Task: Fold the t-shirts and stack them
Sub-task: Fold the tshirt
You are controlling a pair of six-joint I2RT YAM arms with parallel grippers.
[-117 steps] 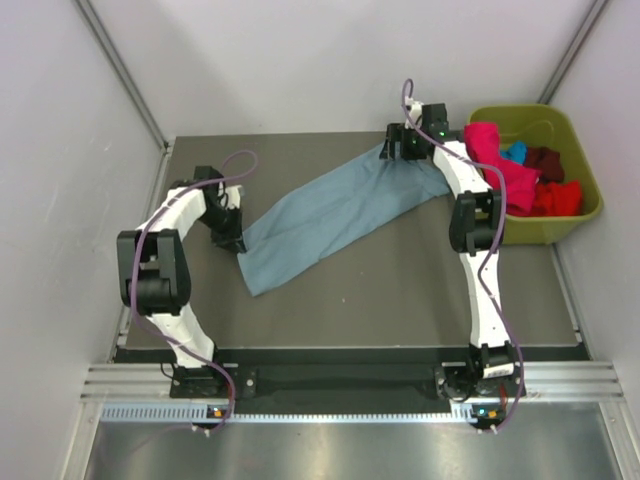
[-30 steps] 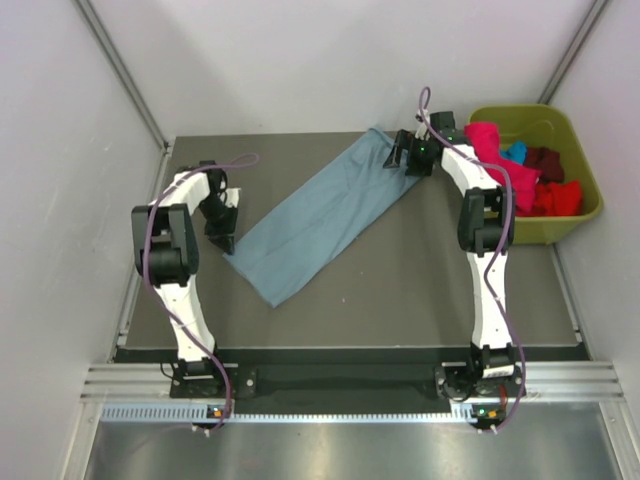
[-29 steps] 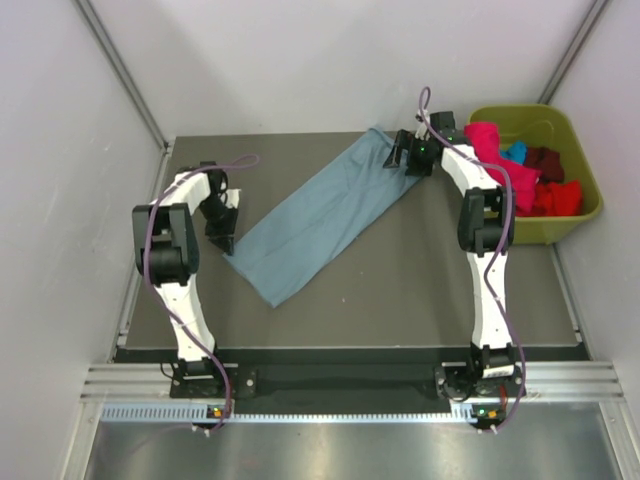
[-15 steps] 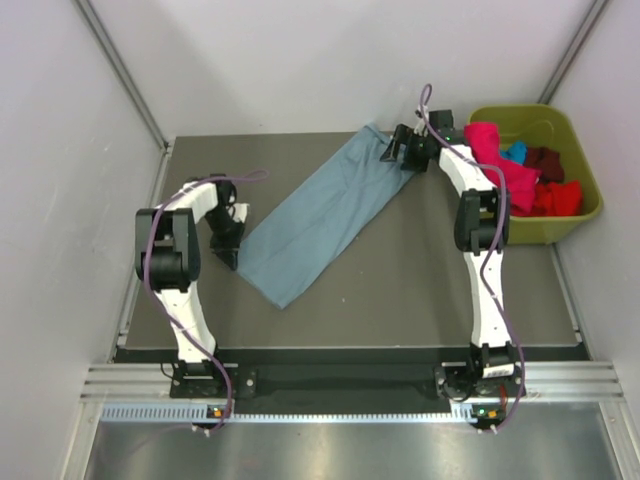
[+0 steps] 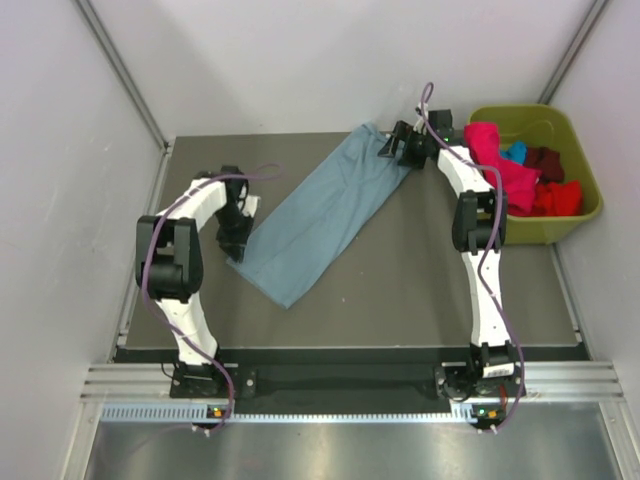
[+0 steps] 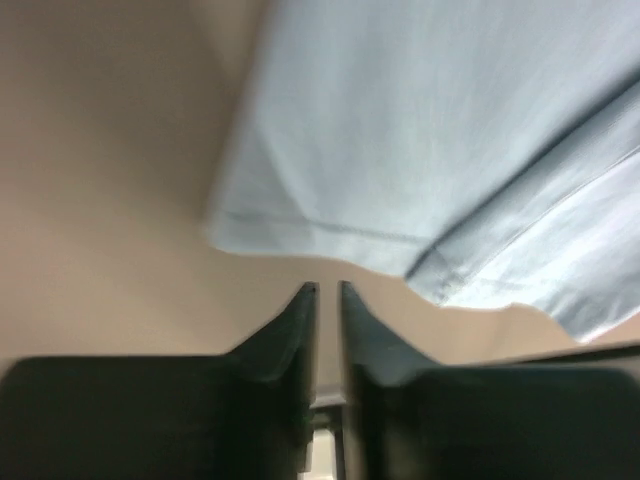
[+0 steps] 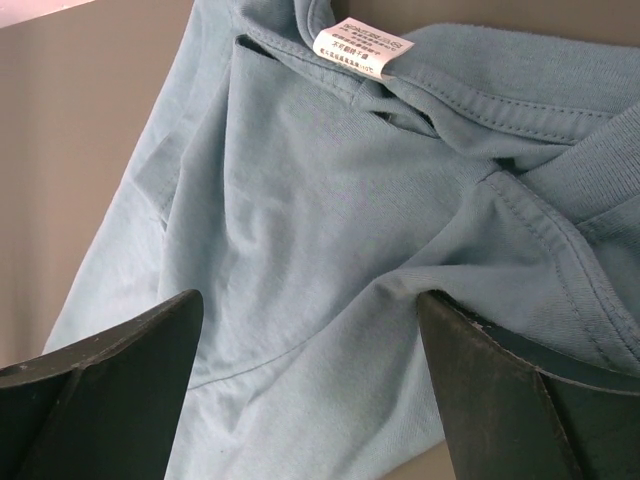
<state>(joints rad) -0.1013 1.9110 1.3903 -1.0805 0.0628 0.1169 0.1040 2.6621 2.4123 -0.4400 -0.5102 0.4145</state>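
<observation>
1. A grey-blue t-shirt [image 5: 325,215] is laid out on the table [image 5: 420,290] as a long strip, running slantwise from the near left towards the far right corner.
2. The near end of the strip is seen close beside the left gripper [image 5: 236,243], and the far end lies under the right gripper [image 5: 396,148].
3. In the left wrist view, the left gripper [image 6: 325,288] is shown with its jaws drawn narrow, only a thin slit being left between them, and nothing is held in that slit.
4. The tips are pointed at the hemmed edge of the t-shirt [image 6: 430,130] and are moving just short of it, with bare table seen between.
5. A second layer of cloth is seen overlapping at the right of that view.
6. In the right wrist view, the right gripper [image 7: 305,300] is shown with its jaws spread wide over the t-shirt [image 7: 330,200], beside the collar [image 7: 500,95].
7. A white label [image 7: 362,47] is turned up at the neckline.
8. No cloth is pinched there; whether the tips touch the fabric cannot be told.
9. An olive-green bin [image 5: 590,200] is placed at the far right of the table.
10. In the bin, a pink t-shirt [image 5: 495,150] is draped over the left rim, with turquoise [image 5: 514,152], maroon [image 5: 545,160] and red [image 5: 560,198] t-shirts bunched beside it.
</observation>
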